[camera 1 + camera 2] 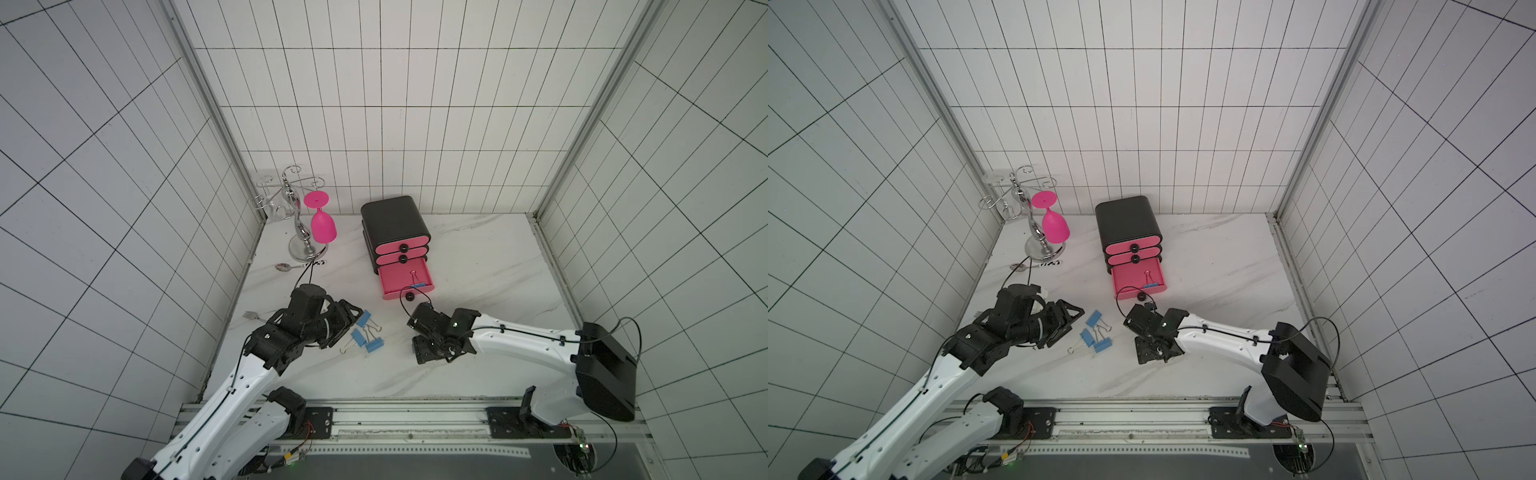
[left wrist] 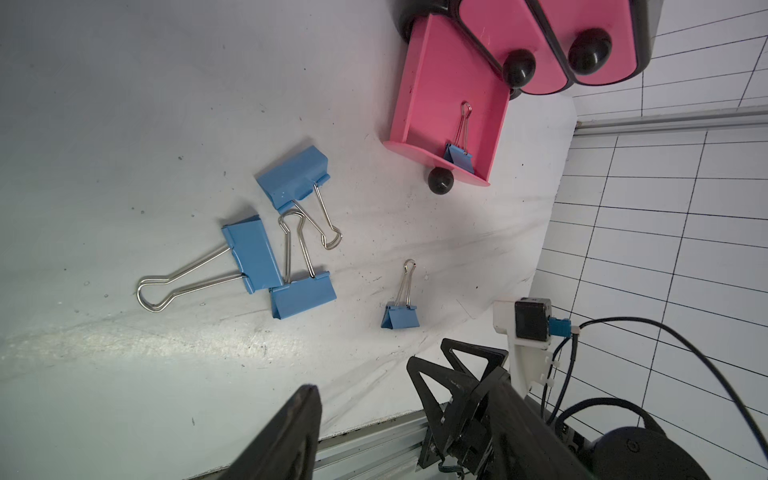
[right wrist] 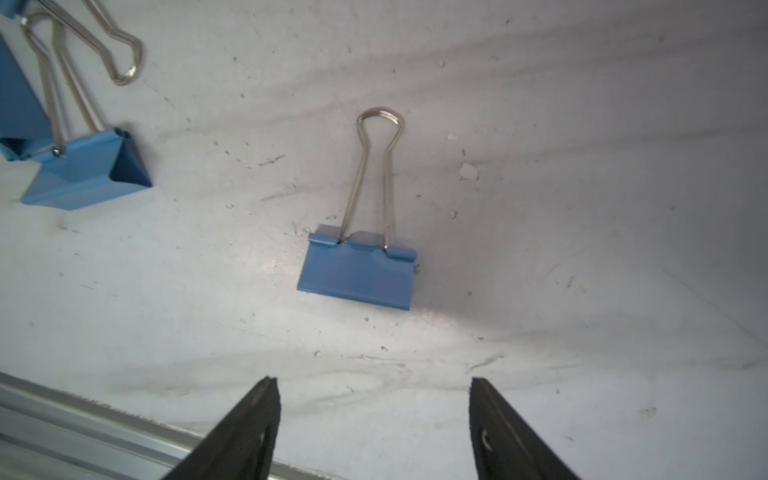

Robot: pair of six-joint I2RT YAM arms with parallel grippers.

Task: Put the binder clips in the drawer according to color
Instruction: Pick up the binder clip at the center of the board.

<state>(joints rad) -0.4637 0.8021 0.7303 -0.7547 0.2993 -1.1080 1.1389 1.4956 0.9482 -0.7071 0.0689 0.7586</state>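
A pick is being prepared: the right gripper (image 3: 374, 380), jaws wide and empty, is aimed at a blue binder clip (image 3: 357, 274) on the table (image 3: 582, 208) (open bottom drawer (image 1: 392, 282) nearby). Lowering astride its body, then closing, is called for.

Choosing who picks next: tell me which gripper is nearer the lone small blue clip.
Right. The right gripper hangs right by the small blue clip, jaws open; the left gripper sits beyond the three larger clips.
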